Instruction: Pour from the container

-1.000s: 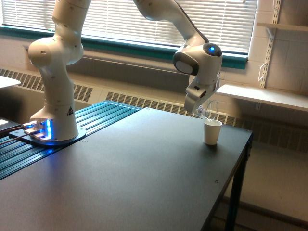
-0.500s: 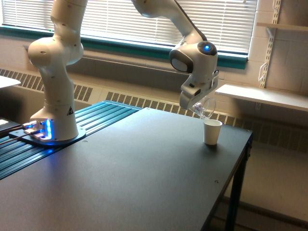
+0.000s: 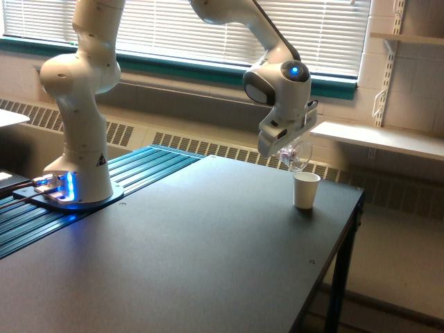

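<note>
Glass (image 3: 298,155), pinched in the gripper (image 3: 290,154), hangs tilted just above the white cup (image 3: 306,190), mouth angled down toward it.

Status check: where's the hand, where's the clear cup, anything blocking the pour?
Hand shut on clear cup, tilted, above white paper cup. Paper cup upright on black table, near far right corner. Nothing between the two cups.

White paper cup (image 3: 306,190), black table (image 3: 187,250), window blinds (image 3: 208,28)
</note>
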Tool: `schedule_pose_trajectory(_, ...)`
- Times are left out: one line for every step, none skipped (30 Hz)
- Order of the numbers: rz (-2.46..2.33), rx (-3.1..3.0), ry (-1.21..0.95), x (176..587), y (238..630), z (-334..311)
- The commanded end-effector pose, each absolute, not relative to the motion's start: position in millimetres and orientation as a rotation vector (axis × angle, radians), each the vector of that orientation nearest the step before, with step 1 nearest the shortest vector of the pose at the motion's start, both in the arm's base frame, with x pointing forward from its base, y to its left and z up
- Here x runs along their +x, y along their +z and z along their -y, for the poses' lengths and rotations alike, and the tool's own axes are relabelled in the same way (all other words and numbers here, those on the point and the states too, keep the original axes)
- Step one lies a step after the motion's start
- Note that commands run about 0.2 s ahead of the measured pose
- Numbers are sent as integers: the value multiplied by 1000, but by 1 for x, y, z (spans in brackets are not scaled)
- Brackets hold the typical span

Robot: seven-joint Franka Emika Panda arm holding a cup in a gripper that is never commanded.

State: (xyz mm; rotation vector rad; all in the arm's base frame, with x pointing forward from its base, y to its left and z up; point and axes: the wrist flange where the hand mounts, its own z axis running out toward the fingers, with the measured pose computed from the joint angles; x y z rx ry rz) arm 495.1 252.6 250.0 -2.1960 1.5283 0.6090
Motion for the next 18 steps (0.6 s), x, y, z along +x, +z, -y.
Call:
schedule_pose_trajectory(-1537,-2174,588,499,258,-249)
schedule_pose_trajectory(-1537,-2174,588,499,258,-249)
schedule_pose_trajectory(-1537,-2173,588,499,258,-249)
schedule_pose_trajectory(-1539,-2172,589,499,258,-248)
schedule_pose_trajectory(-1548,-2169,594,500,258,-248)
schedule_pose_trajectory(-1551,-2167,598,500,257,-248)
schedule_pose_trajectory(-1552,-2161,604,500,256,-248)
schedule_pose_trajectory(-1554,-2157,611,499,255,-248)
schedule_pose_trajectory(-1561,-2155,618,498,253,-249)
schedule_pose_trajectory(-1563,-2150,624,498,253,-249)
schedule_pose_trajectory(-1561,-2146,631,497,251,-250)
schedule_pose_trajectory(-1557,-2143,636,497,250,-250)
schedule_pose_trajectory(-1552,-2147,640,498,250,-251)
schedule_pose_trajectory(-1549,-2152,642,499,250,-252)
schedule_pose_trajectory(-1545,-2153,643,500,250,-253)
schedule_pose_trajectory(-1540,-2153,644,501,250,-253)
schedule_pose_trajectory(-1534,-2158,645,503,249,-254)
schedule_pose_trajectory(-1531,-2160,647,503,249,-254)
